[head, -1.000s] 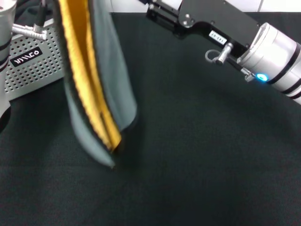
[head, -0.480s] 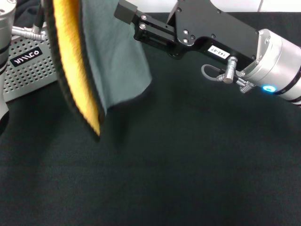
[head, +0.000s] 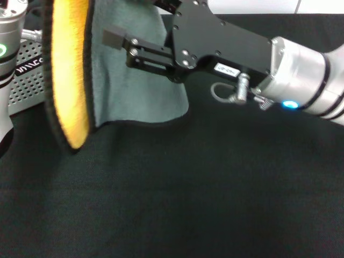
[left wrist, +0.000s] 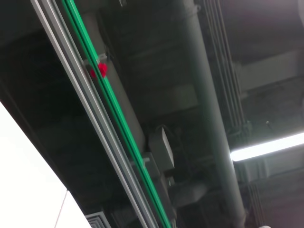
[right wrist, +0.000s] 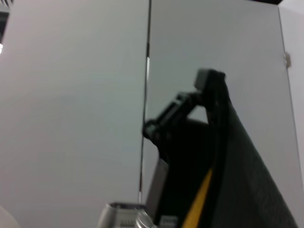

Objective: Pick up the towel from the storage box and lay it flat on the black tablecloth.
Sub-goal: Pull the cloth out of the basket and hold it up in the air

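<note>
At the bench's far left corner stands the light grey perforated plastic storage box [head: 27, 80]. Beside it the orange-yellow and grey towel with thin black edging [head: 102, 80] hangs above the large plain black tablecloth [head: 215, 188]. The left claw is out of sight. The right claw [head: 121, 45] reaches across the towel's grey face; it is apart.

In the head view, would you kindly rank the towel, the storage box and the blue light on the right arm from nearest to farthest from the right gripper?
1. The towel: hanging right at the right gripper, whose fingertip overlaps its grey face.
2. The storage box: beyond the towel, on the robot's left.
3. The blue light: back along the right arm, on the robot's right.
</note>
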Action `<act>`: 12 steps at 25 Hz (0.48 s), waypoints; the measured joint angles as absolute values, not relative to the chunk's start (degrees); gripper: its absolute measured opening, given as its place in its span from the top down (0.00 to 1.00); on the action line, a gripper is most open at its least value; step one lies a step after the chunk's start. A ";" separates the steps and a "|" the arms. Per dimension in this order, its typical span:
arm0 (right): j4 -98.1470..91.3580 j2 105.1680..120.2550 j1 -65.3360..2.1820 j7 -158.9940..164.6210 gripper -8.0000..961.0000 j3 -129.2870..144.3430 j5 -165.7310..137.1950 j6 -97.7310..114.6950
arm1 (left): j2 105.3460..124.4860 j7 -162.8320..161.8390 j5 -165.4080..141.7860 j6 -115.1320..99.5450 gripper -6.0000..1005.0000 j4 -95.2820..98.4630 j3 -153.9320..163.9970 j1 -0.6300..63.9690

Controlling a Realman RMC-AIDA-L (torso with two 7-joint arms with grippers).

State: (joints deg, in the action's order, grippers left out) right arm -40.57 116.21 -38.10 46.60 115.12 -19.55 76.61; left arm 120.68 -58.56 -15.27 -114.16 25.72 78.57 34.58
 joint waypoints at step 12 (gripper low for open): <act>-39.88 116.28 -40.67 47.56 0.25 114.90 -17.07 72.98 | 120.68 -56.56 -15.07 -113.65 0.97 25.78 81.48 35.24</act>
State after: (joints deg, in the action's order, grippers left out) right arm -39.88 116.28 -40.67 47.56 114.90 -17.07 72.98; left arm 120.68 -56.56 -15.07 -113.65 25.78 81.48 35.24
